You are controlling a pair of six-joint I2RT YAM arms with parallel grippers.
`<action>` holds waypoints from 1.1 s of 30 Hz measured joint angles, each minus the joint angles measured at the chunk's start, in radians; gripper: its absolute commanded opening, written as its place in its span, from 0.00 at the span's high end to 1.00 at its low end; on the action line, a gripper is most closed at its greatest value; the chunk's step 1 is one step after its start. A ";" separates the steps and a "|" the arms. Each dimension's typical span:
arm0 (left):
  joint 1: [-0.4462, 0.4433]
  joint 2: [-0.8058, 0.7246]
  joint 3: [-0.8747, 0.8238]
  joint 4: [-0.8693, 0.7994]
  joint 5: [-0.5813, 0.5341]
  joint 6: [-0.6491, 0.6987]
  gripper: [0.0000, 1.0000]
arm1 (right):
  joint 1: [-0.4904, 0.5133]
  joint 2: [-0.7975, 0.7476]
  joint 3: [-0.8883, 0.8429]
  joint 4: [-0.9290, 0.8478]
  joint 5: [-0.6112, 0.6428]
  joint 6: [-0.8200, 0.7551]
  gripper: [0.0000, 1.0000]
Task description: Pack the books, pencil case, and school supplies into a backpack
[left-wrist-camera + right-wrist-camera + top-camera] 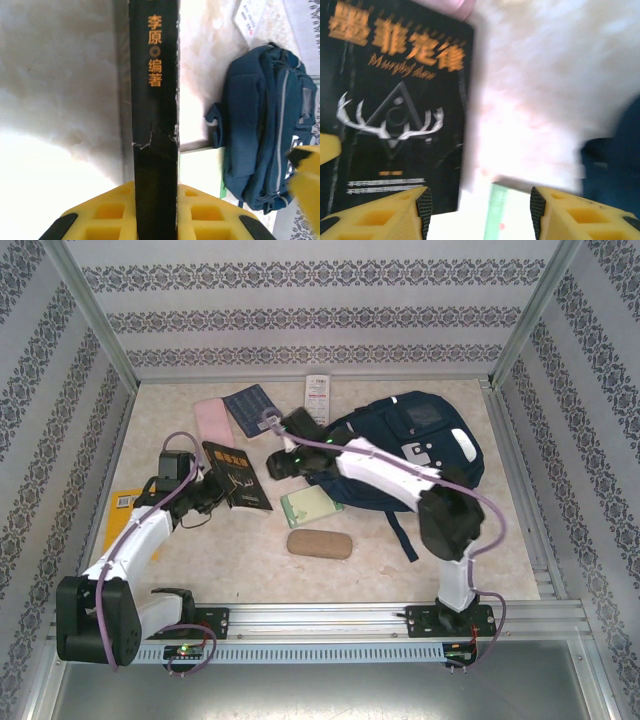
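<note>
A black book [236,476] with orange print lies left of centre. My left gripper [207,495] is shut on its left edge. In the left wrist view the black book's spine [154,100] runs up from between the yellow fingers [115,212], which press on both sides of it. My right gripper [281,462] hovers open just right of that book, with the black book's cover [395,110] and the pale green notebook [496,215] below the right gripper [481,212]. The navy backpack [410,445] lies at the right. A brown pencil case [320,543] rests in front of the pale green notebook [310,508].
A pink flat item [212,420], a dark blue booklet [250,405] and a narrow white pack [317,395] lie at the back. A yellow book [122,515] sits partly under my left arm. Patterned walls close in the table on three sides.
</note>
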 measured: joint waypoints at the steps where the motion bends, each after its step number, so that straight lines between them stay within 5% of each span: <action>1: 0.000 0.000 0.008 -0.002 0.000 0.000 1.00 | -0.027 -0.028 -0.014 0.000 0.018 -0.013 0.48; 8: 0.000 0.000 0.056 -0.019 0.021 0.002 1.00 | -0.182 -0.052 -0.114 -0.035 0.114 -0.071 0.49; 19: -0.006 -0.005 0.075 -0.030 0.065 0.008 1.00 | -0.191 0.043 -0.120 -0.072 0.237 -0.155 0.49; 33: -0.014 -0.009 0.092 -0.045 0.084 0.011 1.00 | -0.237 0.020 -0.136 -0.081 0.244 -0.200 0.50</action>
